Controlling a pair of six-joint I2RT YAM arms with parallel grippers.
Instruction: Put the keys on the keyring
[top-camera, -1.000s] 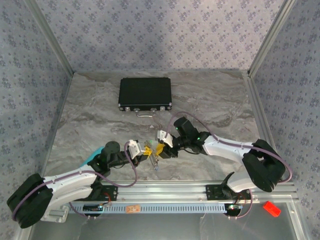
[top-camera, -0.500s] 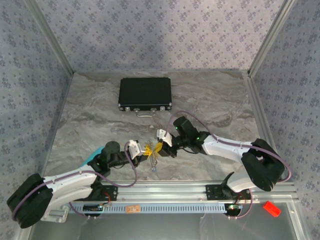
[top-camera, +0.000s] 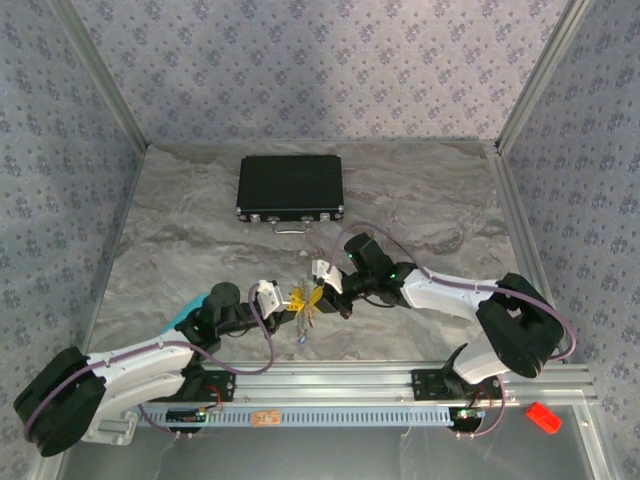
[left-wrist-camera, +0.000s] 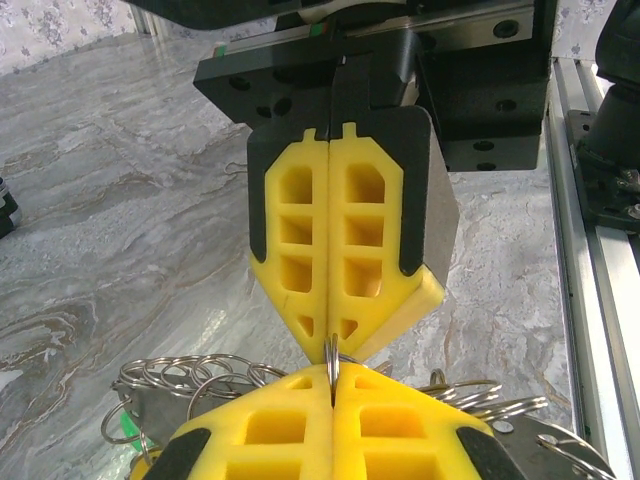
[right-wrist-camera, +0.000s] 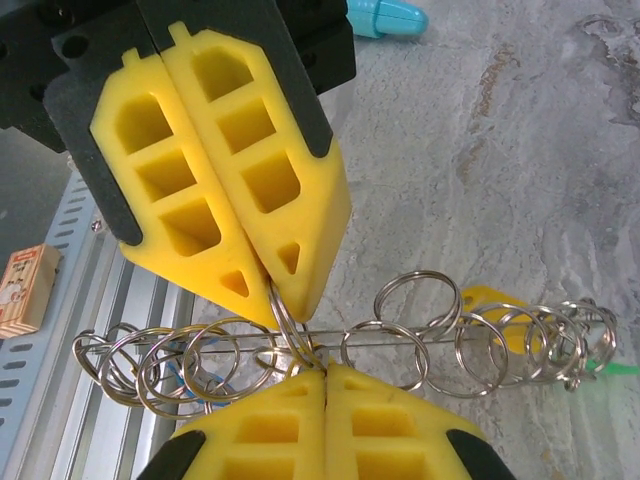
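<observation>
Patterned walls close in a grey marbled bench. One black case lies toward the far edge, well apart from the arms. A metal rail runs along the near edge, with one small red object past its right end and one teal object beside the left arm.

Near the middle of the near edge, the two end effectors meet tip to tip. The left end effector is pinched closed on a ring of the keyring. The right end effector is also closed, nipping the same ring from the other side. The keyring is a bunch of silver loops strung along a wire, too overlapped to count. One green tag sits at its end. One yellow key head, as far as can be made out, shows behind the loops.
</observation>
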